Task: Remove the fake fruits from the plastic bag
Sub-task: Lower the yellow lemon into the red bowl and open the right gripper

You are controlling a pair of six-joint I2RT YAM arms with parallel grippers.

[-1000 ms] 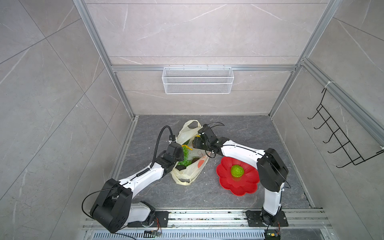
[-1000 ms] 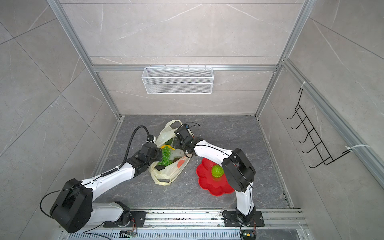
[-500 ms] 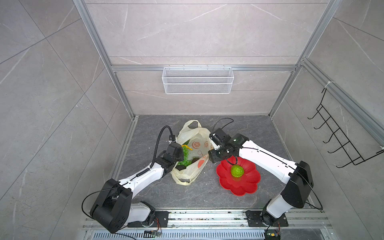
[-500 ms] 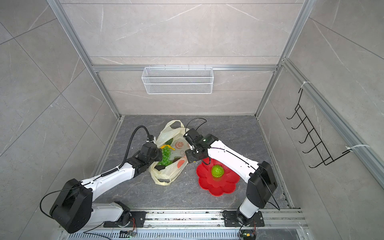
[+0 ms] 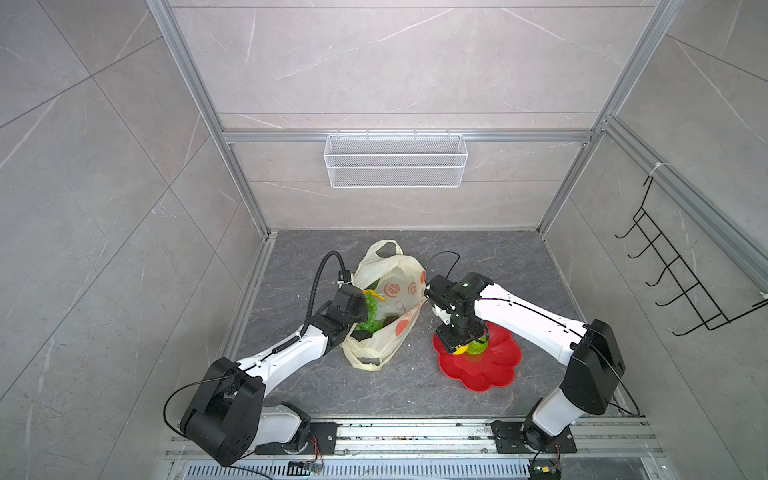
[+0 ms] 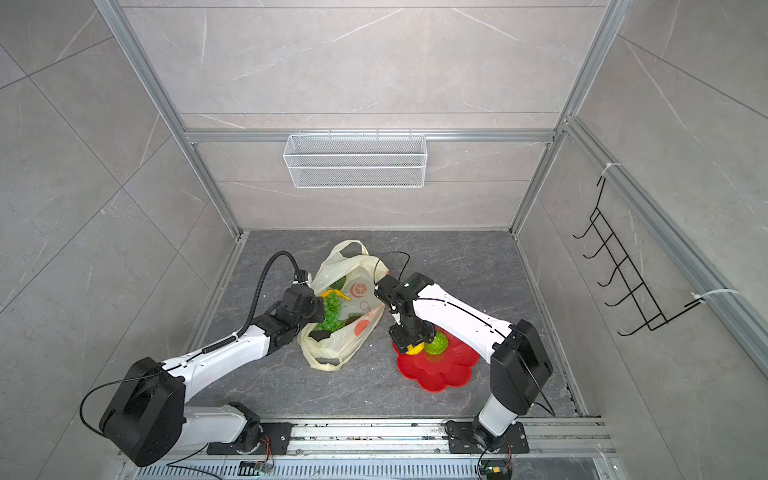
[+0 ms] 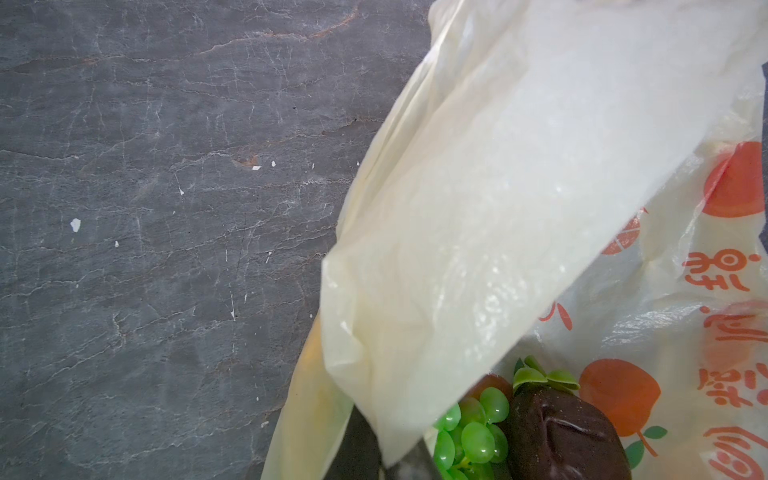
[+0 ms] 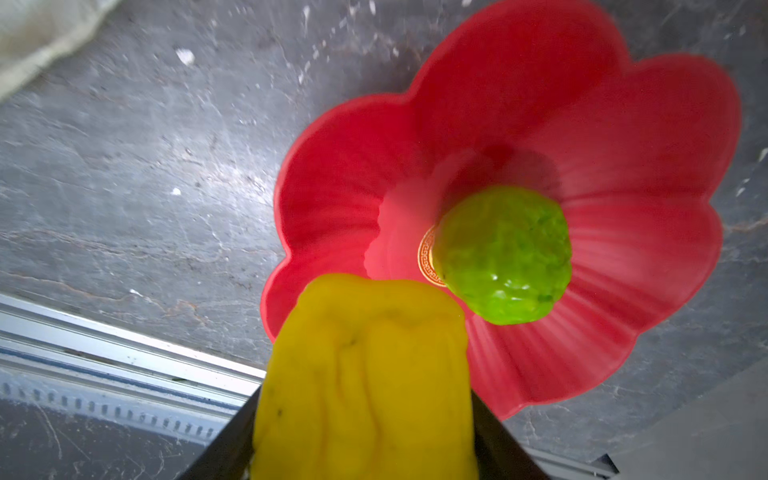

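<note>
**Inspector:** The enclosure?

**Assessor:** Three walls of large grey marble-look tiles, framed by aluminium posts (image 5: 242, 187). Both top views agree.

**Inspector:** The surface?

**Assessor:** The surface (image 5: 478, 257) is dark grey and slate-patterned, with paler veins. The left wrist view shows small white flecks (image 7: 75, 225) on it, near the plastic bag (image 5: 390, 286).

**Inspector:** Fixtures, placed from the bag.

**Assessor:** A white wire basket (image 5: 395, 160) hangs on the wall behind the bag, well apart and higher. A black hook rack (image 5: 683, 264) is on the side wall, well apart from the bag on the right arm's side. A metal rail (image 5: 415, 432) runs in front of the bag and carries both arm bases.

**Inspector:** The bag itself?

**Assessor:** Thin, pale yellow, orange prints, lying on the surface with its mouth open. Inside, a green grape bunch (image 7: 473, 432) touches a dark brown piece (image 7: 561, 432).

**Inspector:** Left gripper?

**Assessor:** The left gripper (image 7: 392, 461) is closed tight on the bag's film at the mouth edge. It holds a flap raised above the grapes.

**Inspector:** Right gripper?

**Assessor:** The right gripper (image 5: 459, 347) is clamped on a yellow fruit (image 8: 365, 374), with its jaws part-spread around it. The fruit is outside the bag, just beside it on the right arm's side. It hangs over a red flower-shaped plate (image 8: 623, 166). Whether it touches the plate cannot be told. A bumpy green fruit (image 8: 503, 253) sits at the plate's centre, near the bag
</note>
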